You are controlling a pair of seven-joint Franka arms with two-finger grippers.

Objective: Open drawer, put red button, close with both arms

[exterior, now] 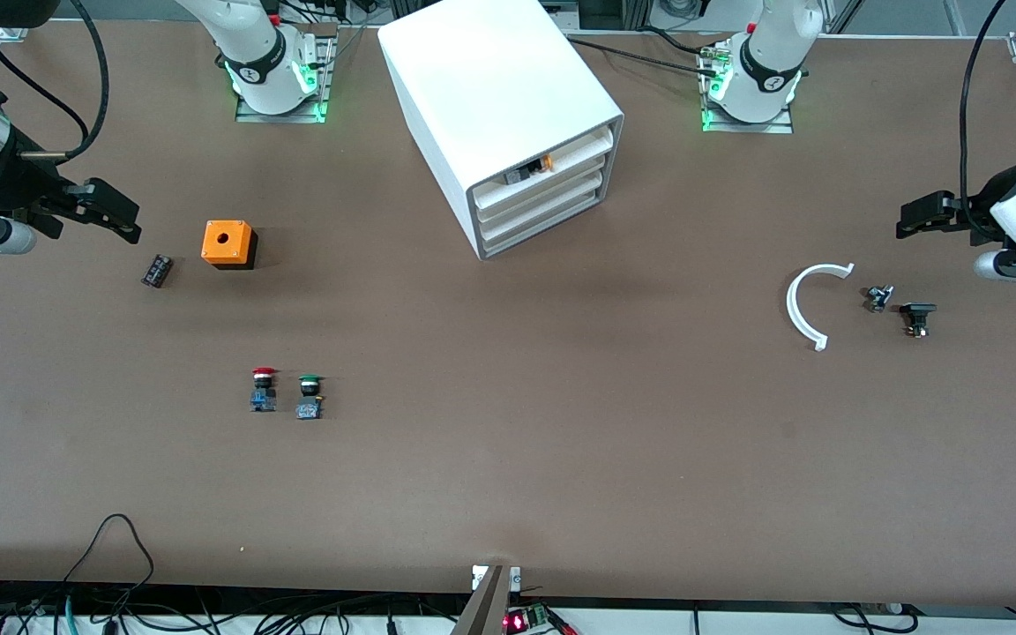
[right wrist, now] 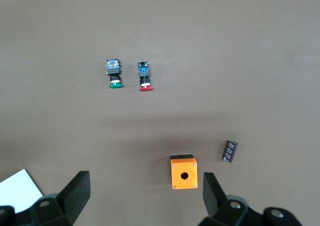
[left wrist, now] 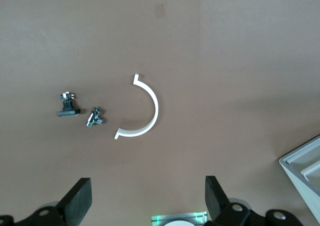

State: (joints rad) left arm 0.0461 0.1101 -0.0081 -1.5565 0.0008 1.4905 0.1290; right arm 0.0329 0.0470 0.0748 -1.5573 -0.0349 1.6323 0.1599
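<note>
With the drawer shut and the red button untouched on the table, the left claw and right claw are held spread apart at opposite table ends, seemingly awaiting a start.

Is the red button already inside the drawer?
No: the red button lies on the bare table beside the green button, nearer the front camera than the cabinet, whose drawer is shut.

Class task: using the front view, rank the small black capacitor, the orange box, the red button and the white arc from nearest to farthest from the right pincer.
Measured from the right pincer:
1. Black capacitor, just beneath it.
2. Orange box, beside the capacitor.
3. Red button, nearer the camera, beside its green twin.
4. White arc, toward the left arm's end.
</note>
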